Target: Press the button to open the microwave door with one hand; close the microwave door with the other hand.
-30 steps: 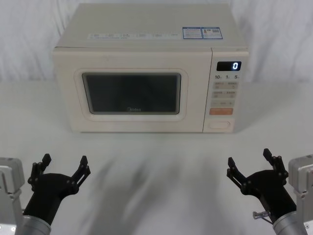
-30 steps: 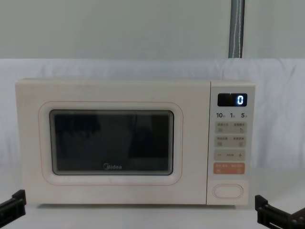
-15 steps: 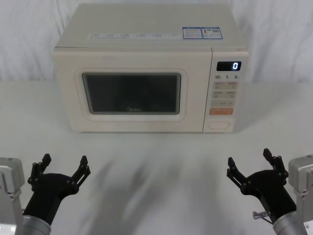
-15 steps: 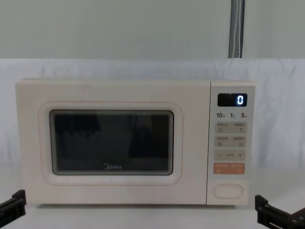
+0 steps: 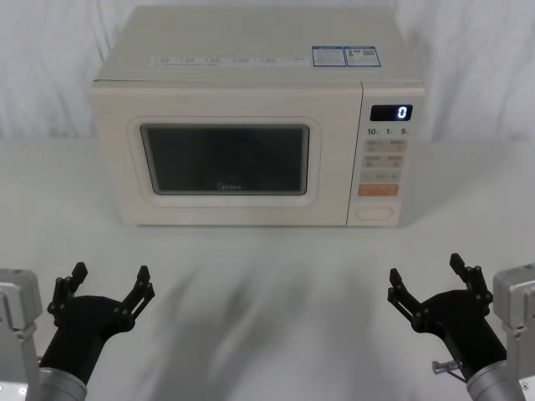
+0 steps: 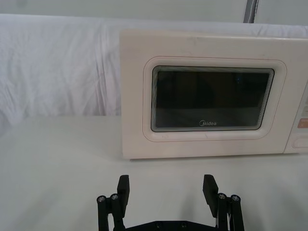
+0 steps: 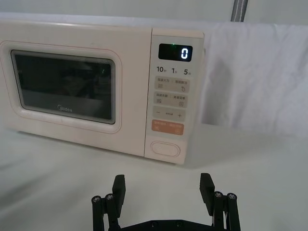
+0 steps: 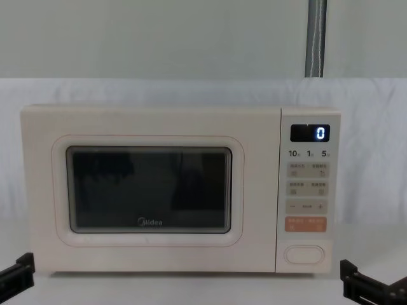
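Nothing had moved across the last second: both arms sat exactly where they were, and the microwave [image 5: 255, 117] had not stirred on the white table [image 5: 267, 276]. Start with the big picture, then. The microwave stood square-on at the far side of the table, and the microwave door [image 5: 226, 154] was fully closed, flush with the cream control strip [image 5: 386, 154] on its right, whose display read zero.

Down at the near edge, well apart from the appliance, the left gripper [image 5: 104, 286] hung low on the left with its fingers spread wide, gripping nothing. Opposite it, the right gripper [image 5: 430, 282] waited on the right, fingers likewise spread and empty.

And the small target: the button [image 5: 375, 213], a wide plain pill at the very bottom of the strip, just below the orange key [image 5: 378, 190]. From its wrist camera, the right gripper's line to the button [image 7: 165, 148] looked nearly straight ahead.

So the press had not begun. To do it well, I judged the right gripper the natural choice. It would want its fingers brought together to make one firm tip, a level approach, and a short square push on the pill's middle, keeping off the orange key. The left should stay out of the door's swing until closing time.
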